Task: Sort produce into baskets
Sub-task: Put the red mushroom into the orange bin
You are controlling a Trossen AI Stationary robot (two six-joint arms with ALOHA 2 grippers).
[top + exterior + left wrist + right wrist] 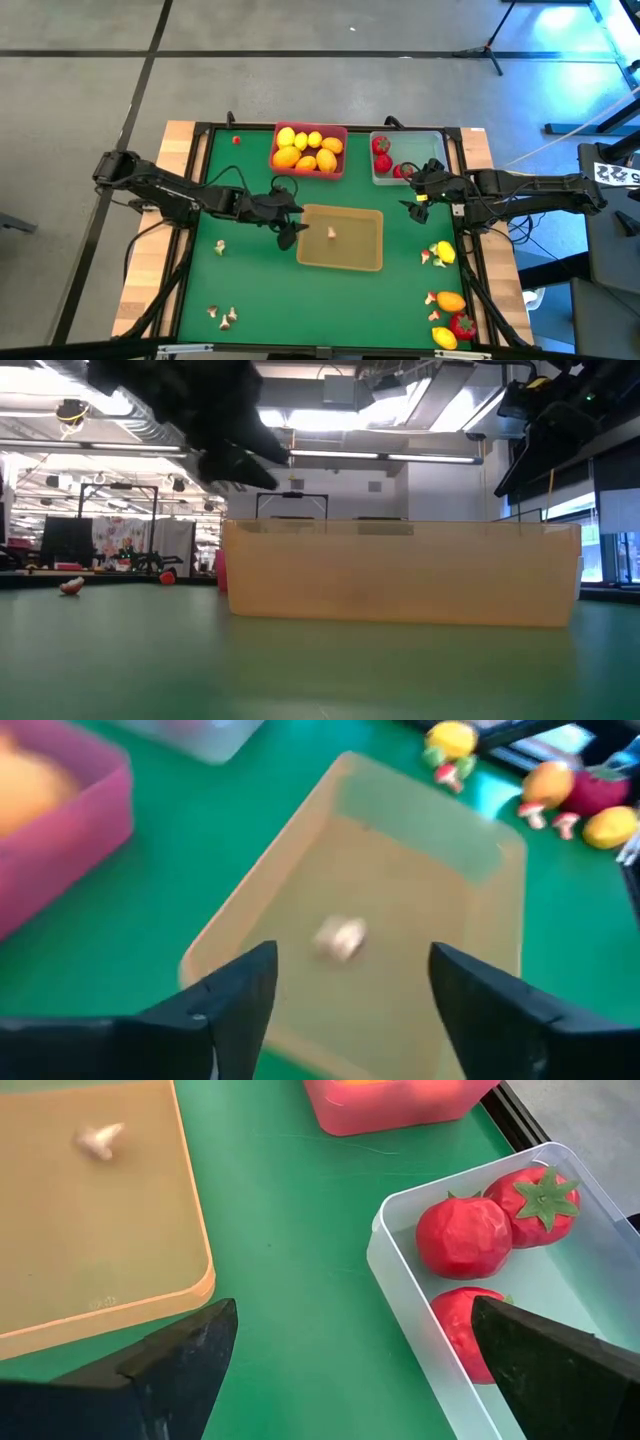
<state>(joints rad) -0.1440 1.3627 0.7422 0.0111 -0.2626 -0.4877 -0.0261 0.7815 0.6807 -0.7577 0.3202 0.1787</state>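
Nearest stands the shallow tan-yellow rectangular plastic tray [400, 573], holding one small white-brown mushroom piece [340, 937]. Left tool [350, 982] hangs released over its edge; right tool [350, 1365], released, hangs beside the clear tray [400, 1230].

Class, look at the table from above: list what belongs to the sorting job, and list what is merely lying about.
Belongs to the job:
pink basket with lemons
clear basket with red fruits
tan basket holding one mushroom
loose produce and mushrooms on the green mat

Lying about:
tripod stand on the floor

Mushroom [340, 937] in tan tray [300, 870] — fingers [235, 990] apart.
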